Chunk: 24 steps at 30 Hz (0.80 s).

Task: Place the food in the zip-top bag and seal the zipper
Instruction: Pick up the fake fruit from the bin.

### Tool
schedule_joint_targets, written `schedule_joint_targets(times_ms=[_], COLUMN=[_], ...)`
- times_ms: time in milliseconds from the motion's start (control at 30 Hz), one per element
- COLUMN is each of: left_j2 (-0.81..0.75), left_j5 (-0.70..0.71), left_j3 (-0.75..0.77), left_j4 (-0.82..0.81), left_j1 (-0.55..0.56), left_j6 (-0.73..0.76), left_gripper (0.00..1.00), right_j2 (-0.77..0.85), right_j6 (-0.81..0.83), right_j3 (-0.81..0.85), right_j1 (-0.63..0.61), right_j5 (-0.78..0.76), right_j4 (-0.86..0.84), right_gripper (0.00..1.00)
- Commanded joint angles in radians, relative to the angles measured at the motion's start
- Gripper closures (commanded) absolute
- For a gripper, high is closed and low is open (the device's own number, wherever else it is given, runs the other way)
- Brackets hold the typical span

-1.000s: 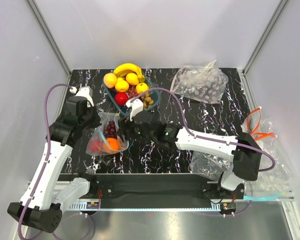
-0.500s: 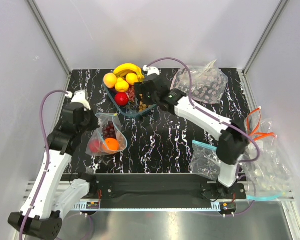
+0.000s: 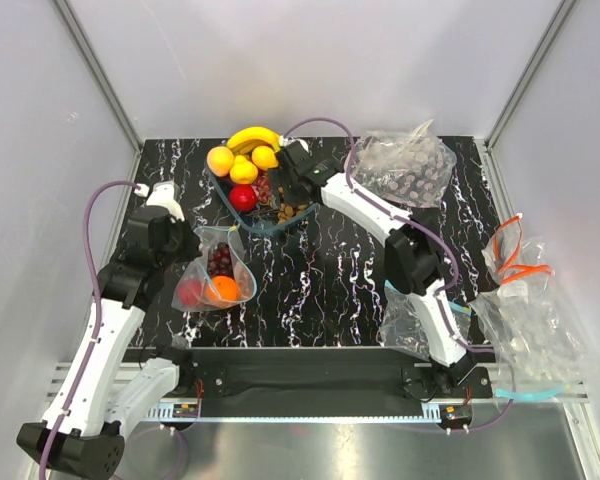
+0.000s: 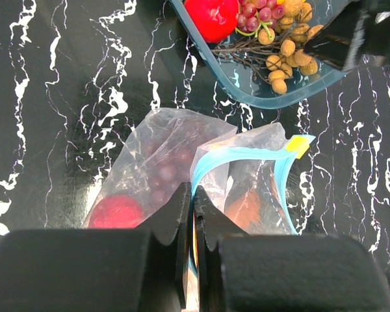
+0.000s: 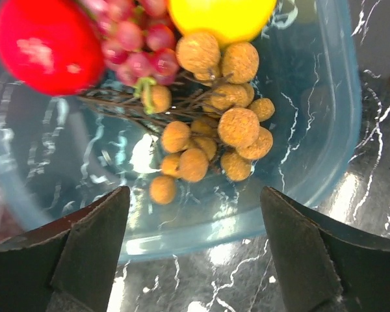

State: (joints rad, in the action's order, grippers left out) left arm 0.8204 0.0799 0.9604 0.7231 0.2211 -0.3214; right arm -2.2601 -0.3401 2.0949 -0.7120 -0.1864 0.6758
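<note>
A black, white-veined marble surface [image 3: 330, 280] fills the overhead view, with two white robot arms reaching over it from the near edge.

The left arm [image 3: 110, 300] bends toward the left centre. The right arm [image 3: 380, 215] stretches to the far middle.

A wrinkled clear bag of dark round pieces [image 3: 400, 165] lies at the far right. Another crumpled clear bag [image 3: 415, 325] lies near the right arm's base.

The zip-top bag [image 3: 215, 270] lies left of centre, just in front of the bowl, with its mouth standing open. It holds a red apple [image 3: 191, 291], an orange [image 3: 223, 289] and dark grapes [image 3: 220, 258].

A translucent blue bowl [image 5: 325, 130] sits at the far middle. In it are a banana [image 3: 252, 137], yellow fruits [image 3: 243, 170], a second red apple [image 5: 45, 45], reddish grapes [image 5: 127, 58] and a tan nut cluster [image 5: 227, 136].

The right end effector [image 5: 192, 195] hangs released over the bowl, its two fingers spread wide on either side of the nut cluster and gripping nothing.

The left end effector [image 4: 194, 198] is clenched on the zipper [image 4: 247, 154]. This thin light-blue strip curves around the bag's open mouth and ends at a small yellow tab [image 4: 299, 144].
</note>
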Motion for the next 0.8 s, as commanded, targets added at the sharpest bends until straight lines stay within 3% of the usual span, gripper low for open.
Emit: schedule_joint_targets(times_ms=[0,100,533,633,667,767], left_j2=[0.0,0.003,0.0,0.0,0.0,0.002], left_j5=[-0.028,-0.032,-0.046,-0.048,-0.048,-0.048], left_j3=[0.001,0.001,-0.002,-0.002,0.0,0.0], left_j4=[-0.06,-0.062,-0.063,-0.063,-0.063,-0.063], left_j1=[-0.005,-0.006,-0.005,-0.005,-0.006,-0.006], left_j6=[0.013,0.013,0.013,0.013,0.013,0.013], left_gripper=[0.94,0.94,0.94,0.94,0.94,0.94], right_j2=[-0.05,-0.119,-0.385,-0.38,-0.369,-0.316], right_j6=[0.01,0.013,0.108,0.131,0.136,0.145], right_j3=[0.079,0.137,0.35,0.326,0.321,0.277], right_j1=[0.025,0.042,0.063,0.063,0.063,0.063], right_j5=[0.028,0.031,0.182,0.208,0.211,0.222], right_j4=[0.019,0.041,0.094,0.08,0.079,0.048], right_gripper=[0.11,0.0,0.03,0.26,0.5,0.68])
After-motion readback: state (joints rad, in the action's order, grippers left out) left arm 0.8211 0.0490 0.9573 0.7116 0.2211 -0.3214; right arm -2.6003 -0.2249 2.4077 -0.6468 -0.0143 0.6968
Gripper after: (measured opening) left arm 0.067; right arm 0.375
